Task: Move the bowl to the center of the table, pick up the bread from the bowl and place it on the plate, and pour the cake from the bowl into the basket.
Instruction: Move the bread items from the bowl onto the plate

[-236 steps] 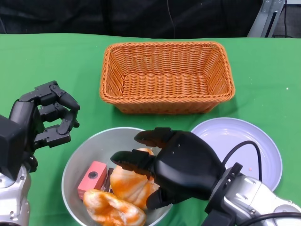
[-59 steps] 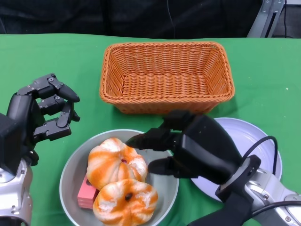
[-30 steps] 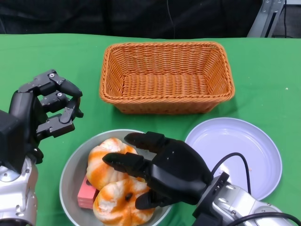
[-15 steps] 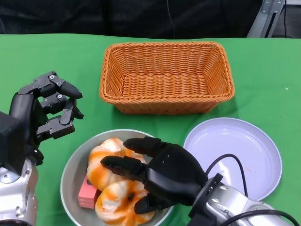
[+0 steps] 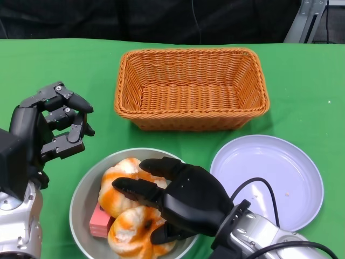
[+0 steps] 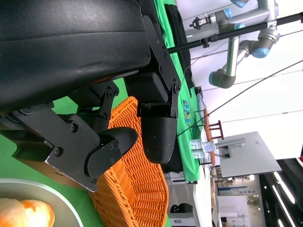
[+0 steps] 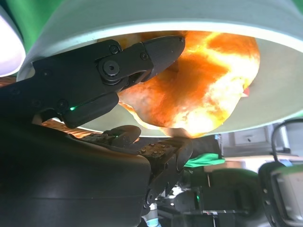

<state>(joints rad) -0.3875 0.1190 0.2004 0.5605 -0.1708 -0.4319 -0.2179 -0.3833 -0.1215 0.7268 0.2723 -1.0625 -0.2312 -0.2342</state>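
Observation:
A grey bowl (image 5: 81,186) stands near the table's front edge, between my two hands. In it lie two orange-and-white bread buns, a rear one (image 5: 119,171) and a front one (image 5: 129,233), and a pink cake (image 5: 99,220) against the left wall. My right hand (image 5: 180,202) reaches into the bowl from the right. Its fingers lie over the rear bun and its thumb is at the front bun's right side. The right wrist view shows this bread (image 7: 213,85) between open fingers (image 7: 142,56) under the bowl's rim (image 7: 189,19). My left hand (image 5: 51,127) hovers left of the bowl, fingers curled in, holding nothing.
An orange wicker basket (image 5: 191,89) stands behind the bowl with nothing in it. A bare lilac plate (image 5: 280,172) lies right of the bowl, behind my right forearm. Green cloth covers the table. The left wrist view shows the basket (image 6: 137,189) beyond the curled left hand (image 6: 94,71).
Over the last second my right hand has slid left and lower over the buns. The left hand has barely moved.

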